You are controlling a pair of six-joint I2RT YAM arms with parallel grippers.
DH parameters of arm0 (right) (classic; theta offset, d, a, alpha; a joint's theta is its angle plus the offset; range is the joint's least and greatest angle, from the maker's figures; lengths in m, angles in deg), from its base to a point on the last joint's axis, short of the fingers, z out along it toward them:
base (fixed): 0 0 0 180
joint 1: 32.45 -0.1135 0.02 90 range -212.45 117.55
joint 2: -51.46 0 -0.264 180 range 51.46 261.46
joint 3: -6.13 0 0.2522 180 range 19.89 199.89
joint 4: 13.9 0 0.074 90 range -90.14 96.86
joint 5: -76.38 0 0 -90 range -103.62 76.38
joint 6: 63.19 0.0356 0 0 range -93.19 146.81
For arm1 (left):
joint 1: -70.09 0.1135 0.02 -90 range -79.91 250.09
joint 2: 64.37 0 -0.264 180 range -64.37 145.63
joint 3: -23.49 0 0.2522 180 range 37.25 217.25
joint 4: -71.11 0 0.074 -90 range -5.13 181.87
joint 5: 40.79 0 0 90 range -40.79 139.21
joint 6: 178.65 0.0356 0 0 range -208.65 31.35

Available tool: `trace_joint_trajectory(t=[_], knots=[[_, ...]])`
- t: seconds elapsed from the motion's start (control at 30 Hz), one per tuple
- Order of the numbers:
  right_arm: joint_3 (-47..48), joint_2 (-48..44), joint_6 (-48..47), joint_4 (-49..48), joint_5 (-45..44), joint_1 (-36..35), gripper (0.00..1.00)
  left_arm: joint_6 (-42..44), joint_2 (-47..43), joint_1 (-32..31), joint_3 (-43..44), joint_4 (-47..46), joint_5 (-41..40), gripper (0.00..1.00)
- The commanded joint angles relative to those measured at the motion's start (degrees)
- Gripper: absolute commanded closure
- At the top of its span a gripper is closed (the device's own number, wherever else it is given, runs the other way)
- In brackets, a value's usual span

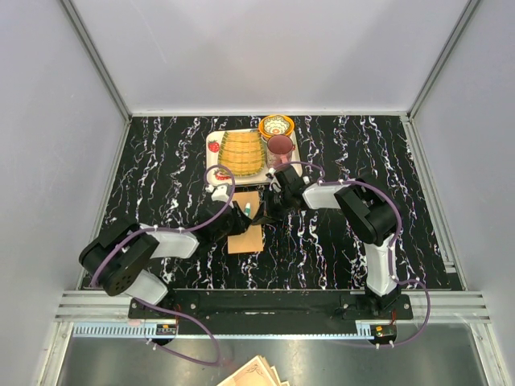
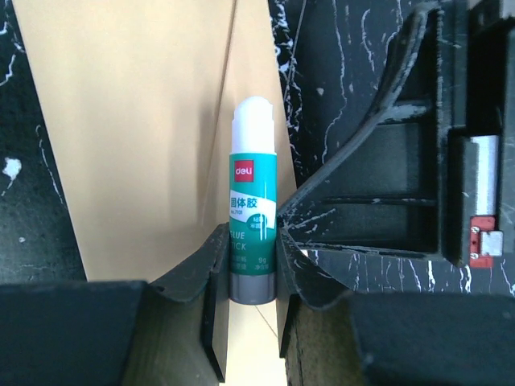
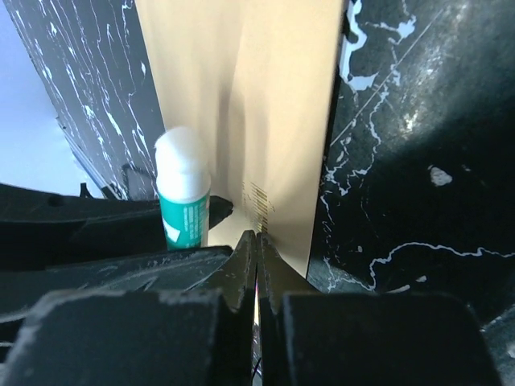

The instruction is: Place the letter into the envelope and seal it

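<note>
Two arms meet mid-table in the top view. The left claw (image 1: 244, 212) and right claw (image 1: 263, 214) both sit over the envelope (image 1: 245, 240), which lies flat on the black marbled table (image 1: 161, 169). Behind them there's a white tray (image 1: 212, 161) with a yellow striped plate (image 1: 241, 151) and a dark cup (image 1: 280, 145). An orange bowl (image 1: 276, 126) sits at its far corner. Some beige paper (image 1: 256, 372) pokes in at the bottom edge, off the table.

Left wrist next: the claw (image 2: 251, 257) is narrowed around a teal glue stick (image 2: 253, 201), gripping its lower end. The white cap end points away, over the envelope (image 2: 145, 121). Its paper shows a paler stretch and a more orange strip. We can't tell if any of that is the letter. The right claw's black fingers sit just to the right.

Right wrist: that claw (image 3: 256, 253) is shut tight, fingertips together on the near edge of the envelope (image 3: 249, 104). We can't tell whether paper is actually pinched between them. The glue stick (image 3: 183, 193) stands just left, in the other claw.
</note>
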Motion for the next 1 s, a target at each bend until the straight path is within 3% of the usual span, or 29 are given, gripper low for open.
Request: trace_joint_trajectory(t=[0.0,0.4,0.6,0.97], knots=[[-2.0,0.5,0.6,1.3,-4.4,-0.2,1.00,-3.6,2.7,0.6,0.2,-2.4,1.0,1.00],[-5.5,-4.3,-0.1,1.6,-0.9,-0.4,1.00,-7.8,6.1,1.0,1.4,1.2,0.3,1.00],[-5.0,-3.7,-2.9,1.6,-4.8,-0.4,1.00,-7.7,5.9,1.0,1.4,1.8,0.2,1.00],[3.2,-1.2,-8.7,1.9,-11.1,7.9,1.00,-7.2,6.0,0.6,1.6,2.7,0.2,1.00]])
